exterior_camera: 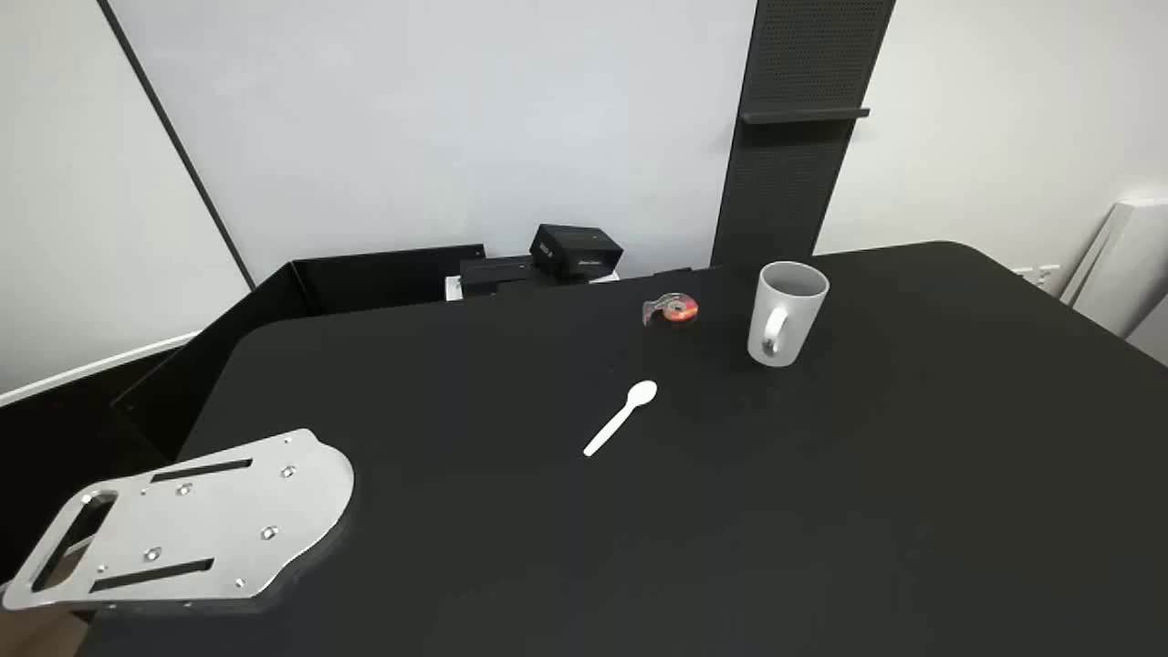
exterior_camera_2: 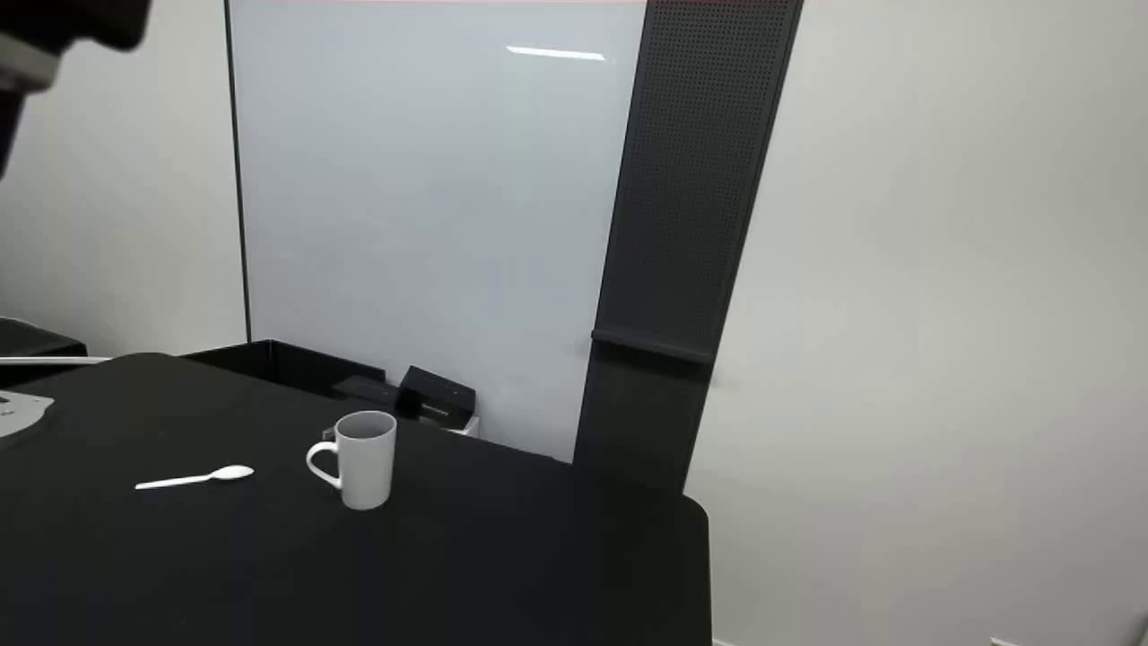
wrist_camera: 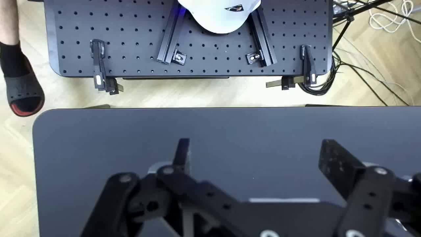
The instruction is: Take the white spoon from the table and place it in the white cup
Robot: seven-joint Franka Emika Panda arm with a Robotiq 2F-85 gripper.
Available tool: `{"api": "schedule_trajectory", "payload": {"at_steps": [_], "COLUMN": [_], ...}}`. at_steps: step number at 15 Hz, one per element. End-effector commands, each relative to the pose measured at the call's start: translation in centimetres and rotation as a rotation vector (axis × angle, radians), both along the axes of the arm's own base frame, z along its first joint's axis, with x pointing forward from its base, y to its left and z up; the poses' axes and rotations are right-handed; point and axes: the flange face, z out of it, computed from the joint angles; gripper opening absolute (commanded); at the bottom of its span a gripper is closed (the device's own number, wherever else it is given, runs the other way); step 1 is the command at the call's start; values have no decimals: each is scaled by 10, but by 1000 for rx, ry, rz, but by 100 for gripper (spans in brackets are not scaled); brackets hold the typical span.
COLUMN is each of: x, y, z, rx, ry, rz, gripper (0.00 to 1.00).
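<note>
Wrist view shows the claw (wrist_camera: 258,156) spread wide apart. In an exterior view, the white spoon (exterior_camera: 620,418) lies flat on the black surface (exterior_camera: 730,529), well in from the far edge, its bowl end turned toward that edge. The white cup (exterior_camera: 790,315) stands upright, nearer the far edge, apart from the spoon. A small red thing (exterior_camera: 683,314) sits even closer.

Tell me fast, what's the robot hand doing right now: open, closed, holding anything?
Hand: open wide, holding nothing; the white spoon lies on the table.
</note>
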Motion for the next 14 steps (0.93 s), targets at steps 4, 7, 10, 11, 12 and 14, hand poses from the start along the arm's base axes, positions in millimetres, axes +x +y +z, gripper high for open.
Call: {"api": "schedule_trajectory", "payload": {"at_steps": [4,7,10,11,12,14], "x": [0,0,0,2,8,23], "y": [0,0,0,1,4,11], "z": [1,1,1,1,0,-6], "rx": [0,0,0,1,-1,-1], "ry": [-2,-2,-2,2,-11,-25], "rz": [0,0,0,7,2,3], "gripper": [100,100,100,100,100,100]}}
